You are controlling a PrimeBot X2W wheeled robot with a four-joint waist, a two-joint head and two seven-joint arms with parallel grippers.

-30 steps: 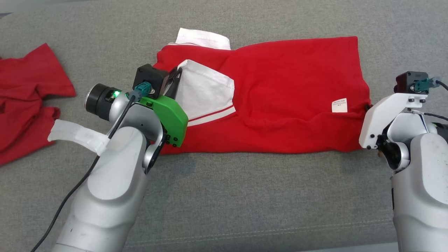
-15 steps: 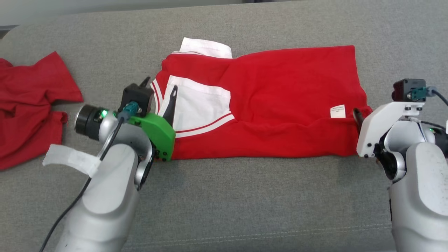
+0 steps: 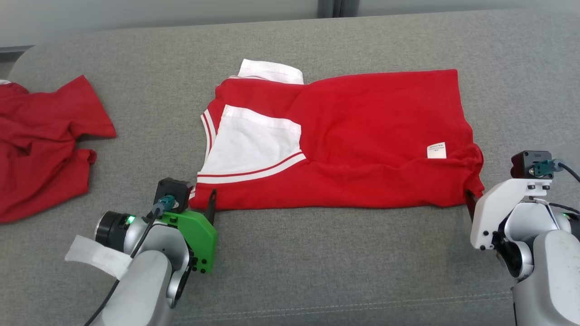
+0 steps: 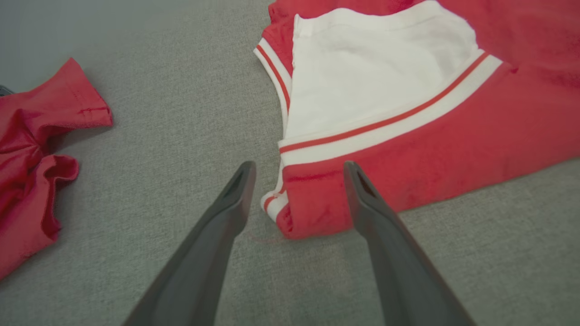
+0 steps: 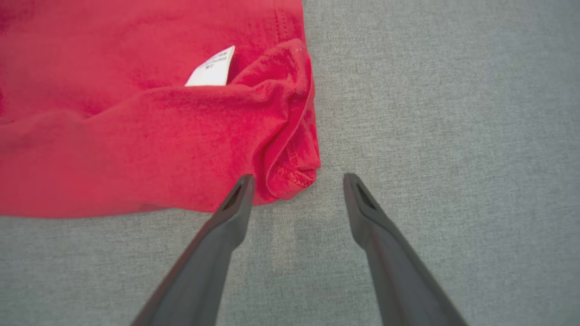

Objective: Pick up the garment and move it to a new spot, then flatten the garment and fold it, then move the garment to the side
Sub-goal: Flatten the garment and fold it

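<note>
Head view, I saw the folded red garment [image 3: 362, 136] flat on the couch [image 3: 317, 271], left pincer [image 4: 299, 166] spread apart at its near-left corner, right pincer [image 5: 299, 177] spread apart at its near-right one.

We count two garments: one folded red-and-white garment [image 3: 362, 136] at the centre and one crumpled red garment [image 3: 41, 140] at nine o'clock. We count two grippers, the left gripper [image 4: 299, 168] at seven o'clock and the right gripper [image 5: 298, 177] at four o'clock, and one white label [image 3: 436, 151].
</note>
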